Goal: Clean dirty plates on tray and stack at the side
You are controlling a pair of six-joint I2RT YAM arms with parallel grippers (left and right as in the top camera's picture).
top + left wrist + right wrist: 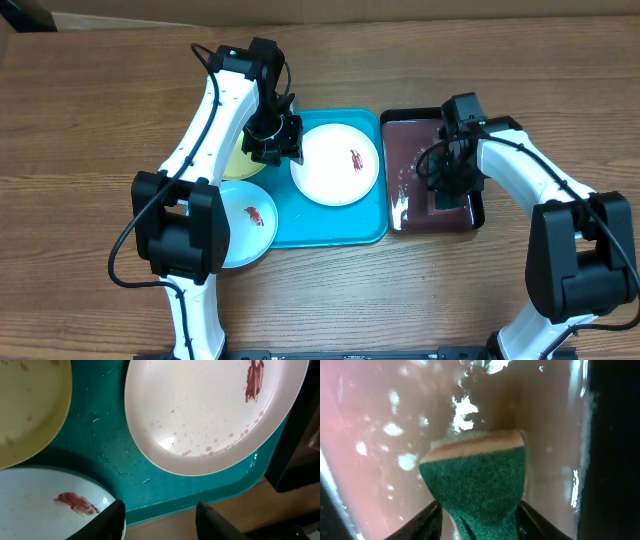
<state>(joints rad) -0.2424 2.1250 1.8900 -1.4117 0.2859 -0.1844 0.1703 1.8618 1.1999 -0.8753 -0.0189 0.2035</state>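
No lettering, label, brand, number or sign is legible on the plates [335,165], the tray [330,228] or the bench [90,120].

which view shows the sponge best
The right wrist view: the sponge fills the lower middle of the frame, pinched in the right gripper over reddish water. Overhead, the right gripper covers it above the black tray. The left wrist view shows plates and the blue tray, no sponge.

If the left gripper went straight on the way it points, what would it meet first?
Most likely the bare wet floor of the turquoise tray near its rim, between the white plate and the pale blue plate; depth is unclear.
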